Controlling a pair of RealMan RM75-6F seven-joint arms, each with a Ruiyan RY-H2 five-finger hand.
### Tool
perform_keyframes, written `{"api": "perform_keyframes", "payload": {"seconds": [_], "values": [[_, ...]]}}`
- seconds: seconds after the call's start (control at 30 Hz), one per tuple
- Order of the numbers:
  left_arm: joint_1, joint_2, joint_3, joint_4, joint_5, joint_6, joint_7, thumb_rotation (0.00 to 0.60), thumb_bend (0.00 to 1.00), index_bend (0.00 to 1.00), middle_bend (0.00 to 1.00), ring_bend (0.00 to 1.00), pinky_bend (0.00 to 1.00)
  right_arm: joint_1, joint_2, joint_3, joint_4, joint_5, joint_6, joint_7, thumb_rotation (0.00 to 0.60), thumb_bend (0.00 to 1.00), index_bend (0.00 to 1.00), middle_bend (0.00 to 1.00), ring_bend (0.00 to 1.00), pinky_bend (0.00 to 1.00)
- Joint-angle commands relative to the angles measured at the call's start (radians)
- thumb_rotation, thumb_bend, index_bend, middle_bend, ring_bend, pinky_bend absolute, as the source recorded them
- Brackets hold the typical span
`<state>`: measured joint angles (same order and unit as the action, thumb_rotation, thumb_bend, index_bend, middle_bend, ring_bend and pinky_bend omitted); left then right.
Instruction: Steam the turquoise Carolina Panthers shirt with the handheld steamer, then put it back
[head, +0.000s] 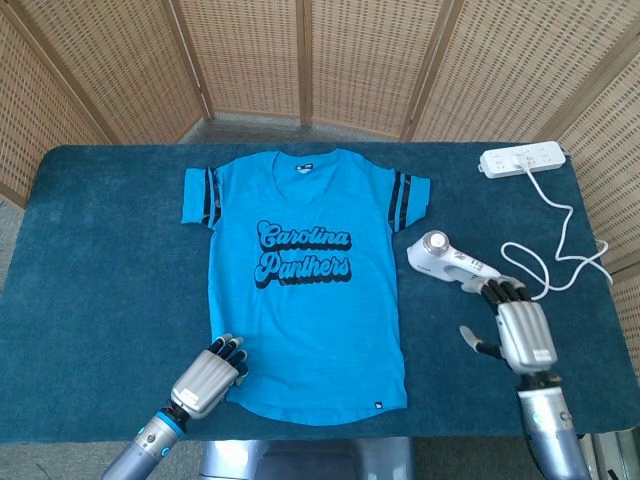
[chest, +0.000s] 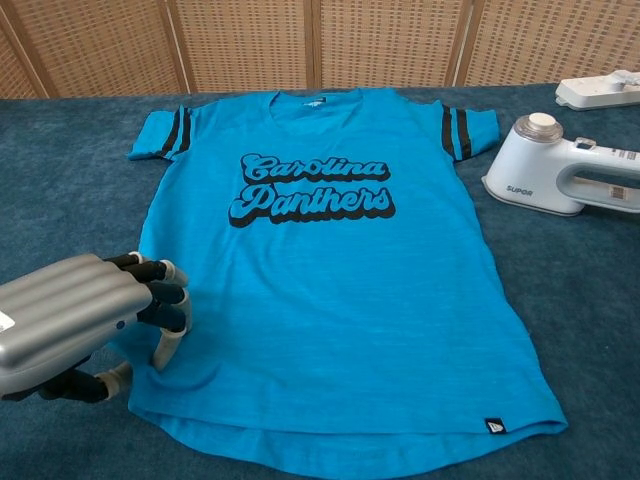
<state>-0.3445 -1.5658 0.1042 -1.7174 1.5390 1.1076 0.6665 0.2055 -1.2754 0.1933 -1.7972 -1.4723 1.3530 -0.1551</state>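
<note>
The turquoise Carolina Panthers shirt (head: 305, 285) (chest: 330, 280) lies flat, front up, in the middle of the table. My left hand (head: 210, 373) (chest: 85, 320) sits at its lower left hem with curled fingers, fingertips down on the cloth. Whether it pinches the cloth I cannot tell. The white handheld steamer (head: 450, 264) (chest: 560, 178) lies on its side to the right of the shirt. My right hand (head: 522, 335) is just in front of the steamer's handle end with fingers spread and holds nothing. Its fingertips (head: 503, 292) reach the handle's rear. The chest view does not show this hand.
A white power strip (head: 522, 160) (chest: 600, 90) lies at the back right corner. Its cable (head: 565, 215) and the steamer's cord (head: 530, 270) loop over the blue table cover (head: 110, 250) right of the steamer. Wicker screens stand behind the table.
</note>
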Motion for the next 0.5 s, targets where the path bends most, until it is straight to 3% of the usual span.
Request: {"api": "perform_keyframes", "payload": {"seconds": [0.03, 0.2, 0.5], "values": [[-0.001, -0.005, -0.002, 0.003, -0.008, -0.004, 0.004, 0.548, 0.48, 0.66, 0.36, 0.17, 0.17, 0.051, -0.027, 0.043, -0.005, 0.057, -0.048, -0.038, 0.600, 0.29, 0.30, 0.29, 0.24, 0.21], [-0.005, -0.012, -0.005, 0.006, -0.027, -0.012, 0.015, 0.550, 0.48, 0.66, 0.36, 0.17, 0.17, 0.109, -0.076, 0.085, 0.020, 0.143, -0.087, -0.094, 0.600, 0.29, 0.26, 0.29, 0.24, 0.22], [-0.013, -0.021, -0.012, 0.007, -0.050, -0.017, 0.018, 0.556, 0.47, 0.66, 0.36, 0.17, 0.17, 0.193, -0.201, 0.143, 0.142, 0.307, -0.088, -0.221, 0.600, 0.28, 0.06, 0.19, 0.17, 0.21]]}}
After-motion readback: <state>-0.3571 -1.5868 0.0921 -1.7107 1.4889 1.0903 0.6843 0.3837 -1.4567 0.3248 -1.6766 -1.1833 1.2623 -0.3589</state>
